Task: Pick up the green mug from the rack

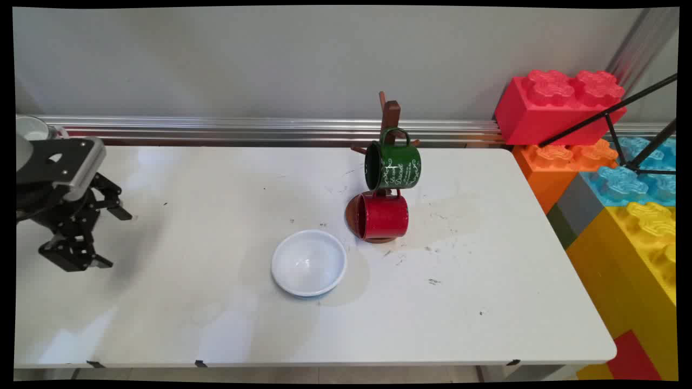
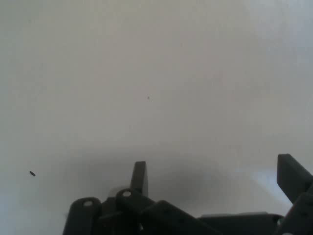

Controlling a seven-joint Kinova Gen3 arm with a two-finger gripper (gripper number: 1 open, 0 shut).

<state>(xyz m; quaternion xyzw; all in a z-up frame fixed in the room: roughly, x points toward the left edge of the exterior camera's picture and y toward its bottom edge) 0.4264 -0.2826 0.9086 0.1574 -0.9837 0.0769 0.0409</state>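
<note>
The black two-finger hand (image 1: 118, 240) hangs spread and empty over the left of the scuffed white tabletop (image 1: 216, 324). Well right lies a shallow glossy white bowl (image 1: 308, 263), then a wooden mug tree (image 1: 390, 116) carrying a green enamel mug (image 1: 393, 165) above a red one (image 1: 382, 216). Big plastic bricks (image 1: 557, 102) stack beyond.

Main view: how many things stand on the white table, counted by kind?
Mugs: 3, a green mug and a red mug, both hanging on the rack, and a white mug at the back left
Mug rack: 1, a brown wooden mug rack
Bowls: 1, a white bowl
Total: 5
</note>
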